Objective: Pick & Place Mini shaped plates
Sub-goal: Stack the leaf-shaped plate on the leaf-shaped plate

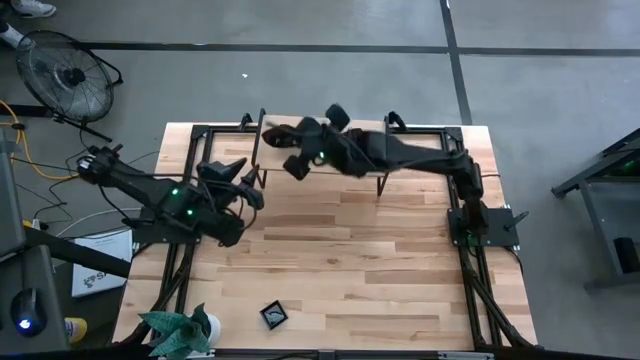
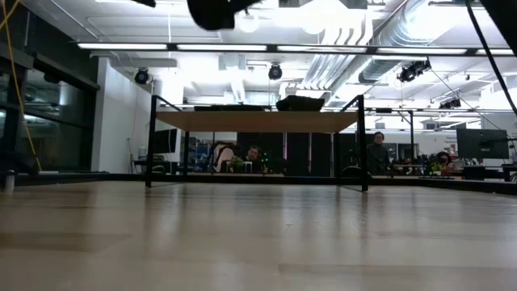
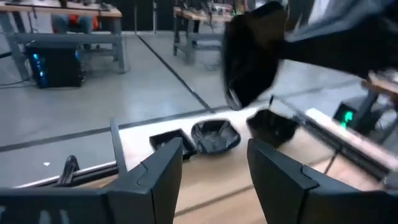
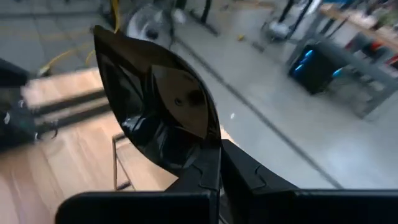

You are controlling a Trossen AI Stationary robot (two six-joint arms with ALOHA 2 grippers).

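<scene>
My right gripper (image 4: 214, 171) is shut on a glossy black, leaf-shaped mini plate (image 4: 155, 102) and holds it in the air over the raised wooden shelf (image 1: 420, 135) at the table's far side; in the high view the plate (image 1: 296, 166) shows at the arm's end. Three more black plates (image 3: 214, 135) rest bottom-down on the shelf. A square black plate (image 1: 274, 315) lies flat near the table's front edge. My left gripper (image 3: 214, 180) is open with nothing between its fingers, at the shelf's left end, pointing across at those plates. My right gripper pinches the leaf-shaped plate by its rim at one end (image 4: 200, 148) between its two shut fingers. The plate stands on edge beyond the fingertips, hollow face toward the wrist camera, lifted clear of shelf and table.
A green plant (image 1: 180, 330) stands at the table's near left corner. The shelf's black frame posts (image 1: 262, 165) stand between the two arms. Bare wood stretches across the table's middle (image 1: 350, 250). People sit at desks in the room beyond (image 2: 254, 155).
</scene>
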